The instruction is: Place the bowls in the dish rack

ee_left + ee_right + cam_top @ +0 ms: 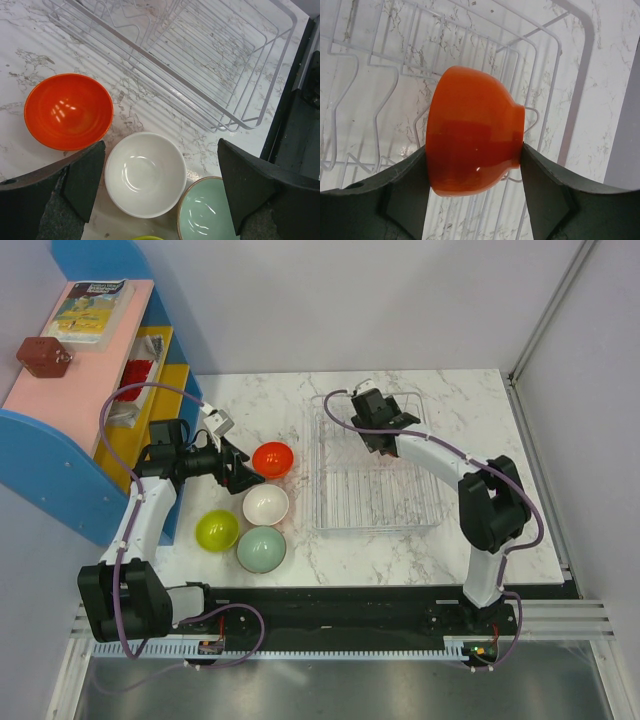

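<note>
The rack point(375, 502) sits on the right half of the table point(260, 400). Its floor of thin wires is bare from the middle to its near wall. The right pincer point(474, 150) hangs over the far end of the rack, clamped on the held orange bowl point(470, 135). That bowl is tipped on its side above the wires, with one finger by its rim and the other by its foot. I cannot tell if it touches the wires. From above, the pincer hides it almost fully.

Four more bowls stand mouth up on the table, left of the rack. The loose orange bowl point(272, 458) is the farthest. The white bowl point(266, 504) is just nearer, and the grey-green bowl point(261, 549) is nearest, very close to the white one. The yellow-green bowl point(217, 530) is on the left.

The left pincer point(240, 475) hovers just left of the loose orange bowl and the white bowl. Its fingers are spread wide apart and hold nothing. In its own camera the grey-green bowl is cut off at the bottom edge. Only a sliver of the yellow-green bowl shows there.

A strip of bare table runs between the bowls and the rack. A shelf point(60, 420) stands at the far left, close to the left arm.
</note>
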### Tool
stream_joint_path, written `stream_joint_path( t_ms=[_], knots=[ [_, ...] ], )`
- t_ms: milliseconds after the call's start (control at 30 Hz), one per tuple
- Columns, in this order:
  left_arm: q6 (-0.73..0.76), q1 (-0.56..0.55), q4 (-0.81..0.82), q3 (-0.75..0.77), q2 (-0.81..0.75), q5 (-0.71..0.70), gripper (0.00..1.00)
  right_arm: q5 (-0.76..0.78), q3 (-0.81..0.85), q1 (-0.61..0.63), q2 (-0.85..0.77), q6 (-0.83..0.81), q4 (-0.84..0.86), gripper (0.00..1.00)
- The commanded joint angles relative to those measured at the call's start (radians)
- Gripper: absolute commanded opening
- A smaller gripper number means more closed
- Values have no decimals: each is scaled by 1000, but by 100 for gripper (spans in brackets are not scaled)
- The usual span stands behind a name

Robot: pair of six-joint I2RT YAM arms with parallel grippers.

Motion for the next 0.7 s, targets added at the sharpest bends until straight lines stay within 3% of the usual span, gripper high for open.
stream_joint_path(
  t_ms=[0,100,200,300,333,433,567,667],
  knots=[
    [30,9,25,-7,-29,46,100,-99,15,3,63,61,-14,1],
    [30,9,25,-7,-30,49,100,-100,18,6,67,69,-21,4],
    [32,11,27,-7,-29,49,100,-105,18,8,72,74,-25,14],
    [32,11,25,-9,-27,49,100,-118,26,8,80,72,-31,47],
    [33,11,25,-7,-27,51,100,-117,29,11,83,68,-34,63],
    [30,9,25,-9,-25,49,100,-111,49,14,89,52,-50,81],
    [32,11,25,-7,-16,51,100,-103,64,15,77,51,-59,93],
    [32,9,25,-6,-10,51,100,-94,69,14,57,49,-62,97]
  ],
)
